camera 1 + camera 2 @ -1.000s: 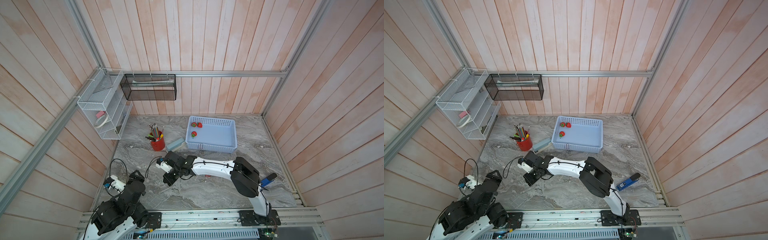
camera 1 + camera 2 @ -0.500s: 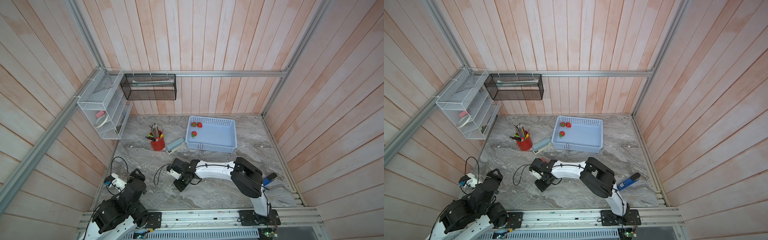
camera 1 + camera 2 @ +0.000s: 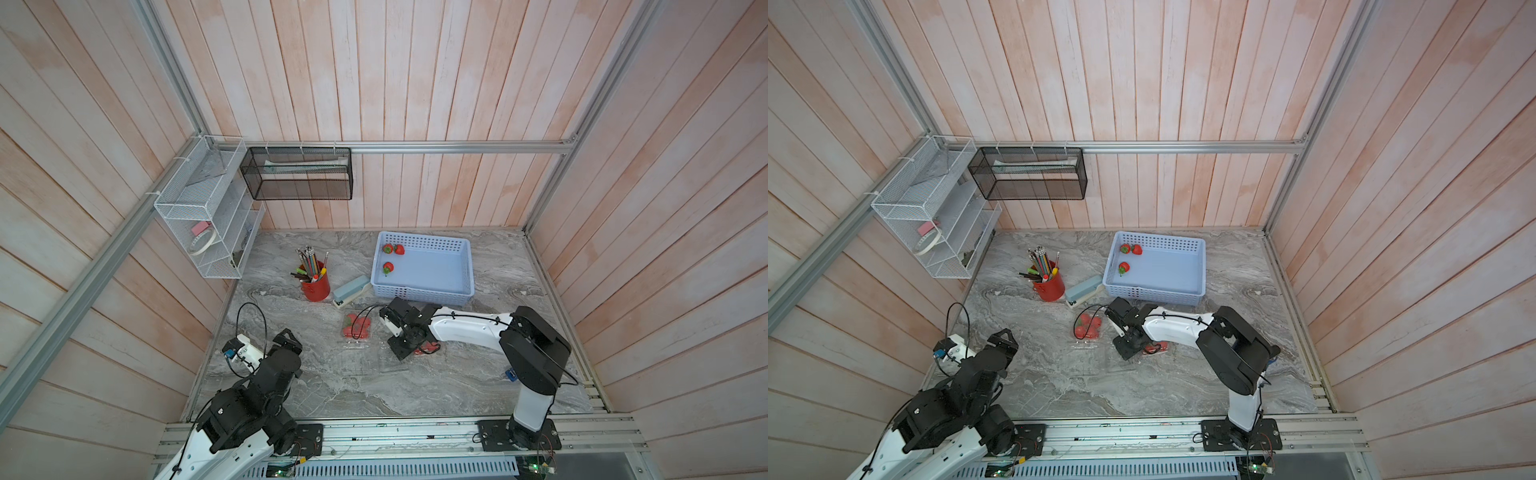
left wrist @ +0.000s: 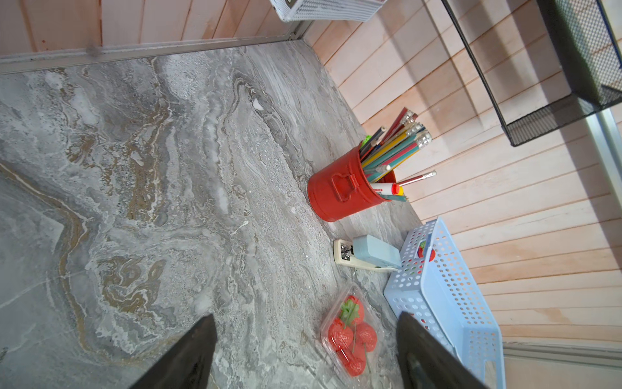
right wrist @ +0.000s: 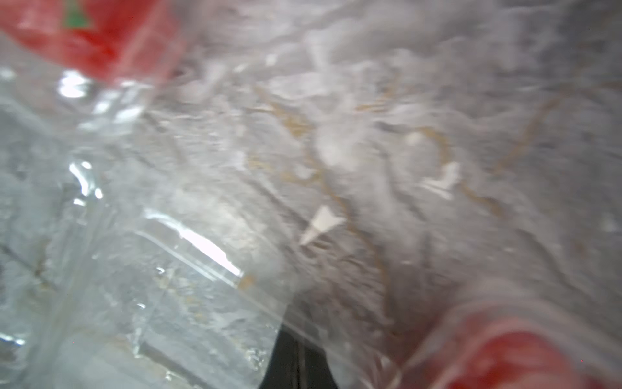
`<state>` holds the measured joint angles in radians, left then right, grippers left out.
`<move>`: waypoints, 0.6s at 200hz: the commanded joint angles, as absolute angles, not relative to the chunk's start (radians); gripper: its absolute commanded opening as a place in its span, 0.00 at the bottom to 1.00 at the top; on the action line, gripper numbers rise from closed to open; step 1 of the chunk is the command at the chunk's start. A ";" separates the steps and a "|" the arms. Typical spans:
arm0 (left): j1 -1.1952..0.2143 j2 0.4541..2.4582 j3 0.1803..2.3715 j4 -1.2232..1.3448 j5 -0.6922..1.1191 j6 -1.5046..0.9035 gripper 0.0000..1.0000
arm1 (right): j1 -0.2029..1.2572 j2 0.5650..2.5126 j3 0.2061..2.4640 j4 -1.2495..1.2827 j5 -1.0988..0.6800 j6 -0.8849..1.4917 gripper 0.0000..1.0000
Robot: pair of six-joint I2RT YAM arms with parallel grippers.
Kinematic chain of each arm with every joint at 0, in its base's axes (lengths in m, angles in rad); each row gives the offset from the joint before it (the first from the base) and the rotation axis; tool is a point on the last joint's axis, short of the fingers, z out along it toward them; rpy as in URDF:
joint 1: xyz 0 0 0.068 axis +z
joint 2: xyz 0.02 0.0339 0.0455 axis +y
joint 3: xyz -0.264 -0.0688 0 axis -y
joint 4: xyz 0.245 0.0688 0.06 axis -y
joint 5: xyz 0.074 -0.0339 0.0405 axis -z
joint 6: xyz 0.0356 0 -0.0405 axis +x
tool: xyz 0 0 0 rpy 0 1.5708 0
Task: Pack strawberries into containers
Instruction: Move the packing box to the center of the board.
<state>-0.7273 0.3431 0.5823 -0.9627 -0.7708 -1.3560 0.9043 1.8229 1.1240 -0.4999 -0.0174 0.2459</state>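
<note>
Marble tabletop point(image 5: 420, 161) hazy through clear container point(image 5: 175, 289)

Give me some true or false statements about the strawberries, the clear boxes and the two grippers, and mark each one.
1. Three strawberries lie in the blue basket. True.
2. The left gripper is shut on a strawberry. False: its jaws stand open and empty.
3. The clear container near the stapler is empty. False: it holds strawberries.
4. The right gripper is low over the table, shut. True.
5. The red pencil cup lies tipped over. False: it stands upright.
</note>
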 commanded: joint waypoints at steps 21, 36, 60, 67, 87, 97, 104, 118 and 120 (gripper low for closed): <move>-0.724 0.381 0.540 -0.795 -0.711 -1.253 0.88 | 0.821 1.798 1.092 -0.464 0.024 0.218 0.03; -0.724 0.404 0.536 -0.759 -0.698 -1.229 0.88 | 0.798 1.796 1.075 -0.451 0.025 0.219 0.03; -0.724 0.460 0.538 -0.693 -0.678 -1.185 0.89 | 0.775 1.778 1.048 -0.440 0.008 0.227 0.03; -0.724 0.483 0.541 -0.666 -0.670 -1.169 0.89 | 0.775 1.772 1.048 -0.439 -0.003 0.231 0.03; -0.724 0.560 0.547 -0.579 -0.642 -1.120 0.90 | 0.777 1.757 1.056 -0.418 -0.073 0.258 0.04; -0.724 0.600 0.551 -0.539 -0.631 -1.100 0.91 | 0.778 1.746 1.062 -0.406 -0.109 0.272 0.04; -0.723 0.626 0.555 -0.513 -0.625 -1.091 0.92 | 0.776 1.736 1.066 -0.395 -0.127 0.283 0.04; -0.719 0.670 0.561 -0.463 -0.610 -1.066 0.92 | 0.776 1.709 1.074 -0.382 -0.152 0.297 0.05; -0.719 0.675 0.561 -0.455 -0.606 -1.062 0.92 | 0.776 1.706 1.077 -0.381 -0.155 0.299 0.05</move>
<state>-0.7265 0.6228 0.5514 -0.5907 -0.6498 -1.1446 0.7761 1.7687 1.0637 -0.4160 -0.0769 0.2592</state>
